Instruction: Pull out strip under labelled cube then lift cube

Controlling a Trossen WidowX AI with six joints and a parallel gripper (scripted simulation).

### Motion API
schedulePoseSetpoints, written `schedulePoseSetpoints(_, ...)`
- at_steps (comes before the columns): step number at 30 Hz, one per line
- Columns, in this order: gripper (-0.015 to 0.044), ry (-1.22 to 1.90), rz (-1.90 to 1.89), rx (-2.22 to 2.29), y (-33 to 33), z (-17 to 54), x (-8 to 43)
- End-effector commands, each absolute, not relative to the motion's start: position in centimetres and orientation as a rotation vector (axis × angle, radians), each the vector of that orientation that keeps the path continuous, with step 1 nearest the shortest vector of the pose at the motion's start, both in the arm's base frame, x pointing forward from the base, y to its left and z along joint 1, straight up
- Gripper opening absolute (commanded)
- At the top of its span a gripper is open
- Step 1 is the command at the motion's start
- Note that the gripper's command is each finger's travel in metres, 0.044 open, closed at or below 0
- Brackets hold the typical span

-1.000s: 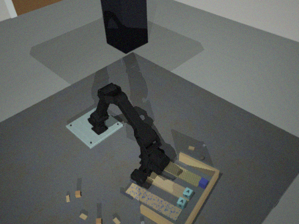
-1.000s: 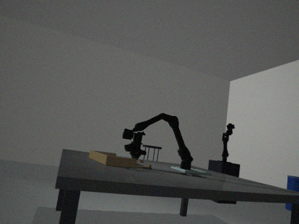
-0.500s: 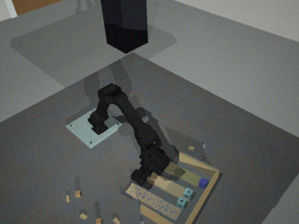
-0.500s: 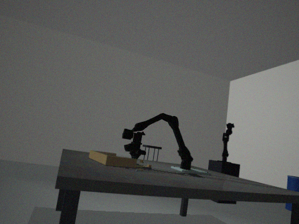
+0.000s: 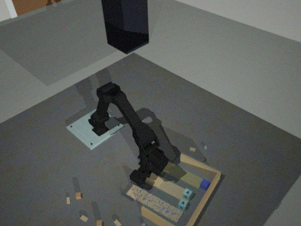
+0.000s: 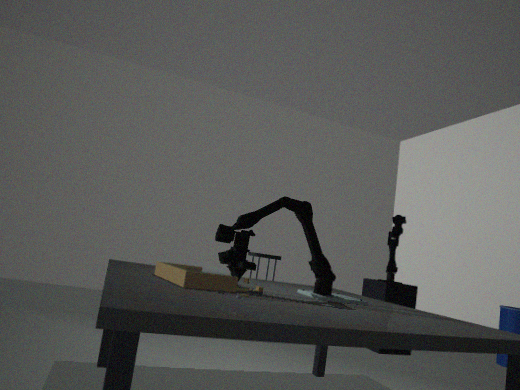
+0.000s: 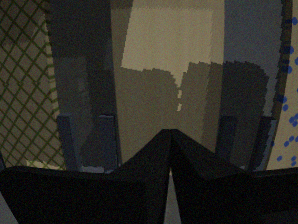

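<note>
Indoors, dark grey tabletop (image 6: 300, 320), pale plain wall (image 6: 465, 215), grey ceiling (image 6: 280, 65).

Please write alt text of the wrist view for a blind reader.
Open black gripper fingertips point over a plain pale wooden strip, between a green cross-hatched strip at left and a blue-speckled pale strip at right.

Frame walls (image 5: 202, 200) (image 6: 210, 281): wood-look, matt. Middle strip (image 5: 171, 188) (image 7: 170, 35): plain, smooth, wood-like. Base plate (image 5: 84, 134): smooth, pale. Arm (image 5: 125, 108) (image 6: 312, 235): black, matt. Desk (image 6: 200, 317): dark, matt.
</note>
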State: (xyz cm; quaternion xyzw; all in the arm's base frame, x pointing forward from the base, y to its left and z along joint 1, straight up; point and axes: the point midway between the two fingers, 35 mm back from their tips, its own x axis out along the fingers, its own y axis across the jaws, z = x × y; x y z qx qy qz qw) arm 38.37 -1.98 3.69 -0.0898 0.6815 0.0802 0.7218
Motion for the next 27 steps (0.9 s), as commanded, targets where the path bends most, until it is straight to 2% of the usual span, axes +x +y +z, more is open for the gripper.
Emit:
schedulePoseSetpoints(1, 0.0, 1.523, 0.182, -0.2, -2.2, 3.2, 37.3)
schedulePoseSetpoints(27, 0.0, 1.527, 0.182, -0.2, -3.1, 3.0, 33.4)
